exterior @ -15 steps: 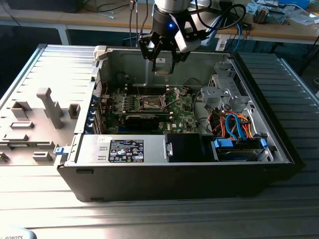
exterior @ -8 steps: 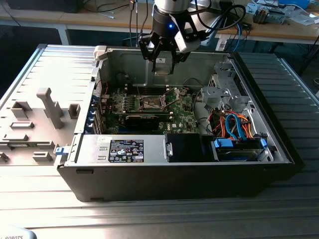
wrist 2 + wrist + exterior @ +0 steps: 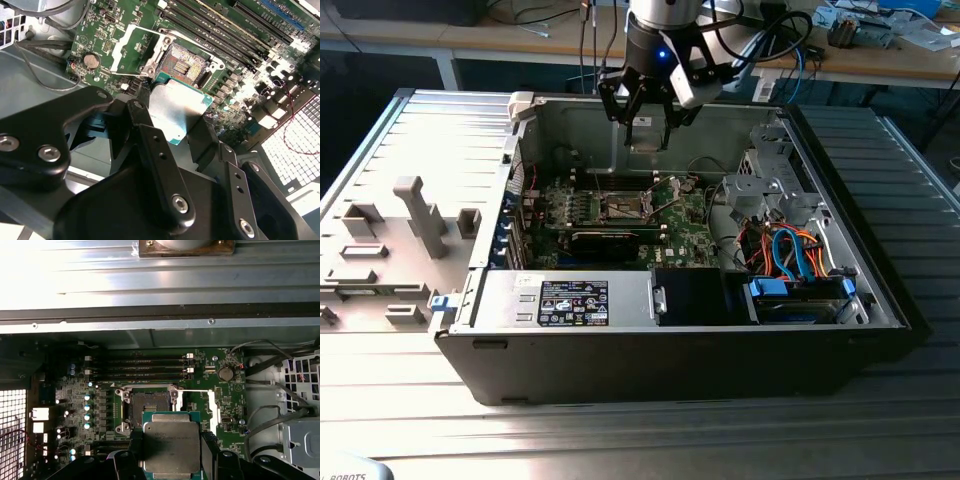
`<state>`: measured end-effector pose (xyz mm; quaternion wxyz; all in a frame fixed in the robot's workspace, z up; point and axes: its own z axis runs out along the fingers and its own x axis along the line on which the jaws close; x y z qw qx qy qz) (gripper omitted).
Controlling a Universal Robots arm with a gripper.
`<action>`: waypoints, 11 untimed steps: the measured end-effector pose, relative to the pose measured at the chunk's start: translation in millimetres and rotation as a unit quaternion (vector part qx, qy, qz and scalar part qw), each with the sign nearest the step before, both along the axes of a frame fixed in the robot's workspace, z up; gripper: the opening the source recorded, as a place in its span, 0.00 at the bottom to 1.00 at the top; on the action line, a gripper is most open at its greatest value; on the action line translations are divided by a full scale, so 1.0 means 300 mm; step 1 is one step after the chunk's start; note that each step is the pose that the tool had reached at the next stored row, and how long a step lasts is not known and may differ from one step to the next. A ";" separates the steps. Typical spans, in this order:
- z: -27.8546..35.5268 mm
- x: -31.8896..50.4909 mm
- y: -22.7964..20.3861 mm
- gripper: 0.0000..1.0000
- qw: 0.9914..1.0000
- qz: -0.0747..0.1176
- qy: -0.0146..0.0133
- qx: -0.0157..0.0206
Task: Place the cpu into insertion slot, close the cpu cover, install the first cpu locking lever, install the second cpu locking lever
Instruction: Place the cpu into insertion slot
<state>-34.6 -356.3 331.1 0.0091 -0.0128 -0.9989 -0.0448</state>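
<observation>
My gripper (image 3: 645,118) hangs over the open computer case and is shut on the cpu (image 3: 646,134), a flat silver-grey square. In both wrist views the black fingers (image 3: 133,460) clamp two opposite edges of the cpu (image 3: 170,446) (image 3: 176,107). The gripper (image 3: 172,125) holds it above the board, apart from the insertion slot (image 3: 149,405) (image 3: 183,65) (image 3: 625,207), whose dark socket lies bare. The cpu cover (image 3: 124,49) (image 3: 211,407) is swung open and lies to one side of the slot.
Long black memory slots (image 3: 135,367) run beside the socket. A grey drive cage (image 3: 772,172) and orange and blue cables (image 3: 790,250) fill the exterior view's right of the case. A labelled metal box (image 3: 575,300) sits at the front. Grey fixtures (image 3: 405,225) stand outside.
</observation>
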 end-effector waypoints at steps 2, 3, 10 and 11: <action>-0.001 0.000 0.000 0.54 1.000 0.000 0.000 0.000; -0.002 0.000 0.000 0.54 1.000 0.000 0.000 0.000; -0.006 0.000 0.000 0.54 1.000 0.000 0.000 0.000; -0.007 0.000 0.000 0.54 1.000 0.000 0.000 0.000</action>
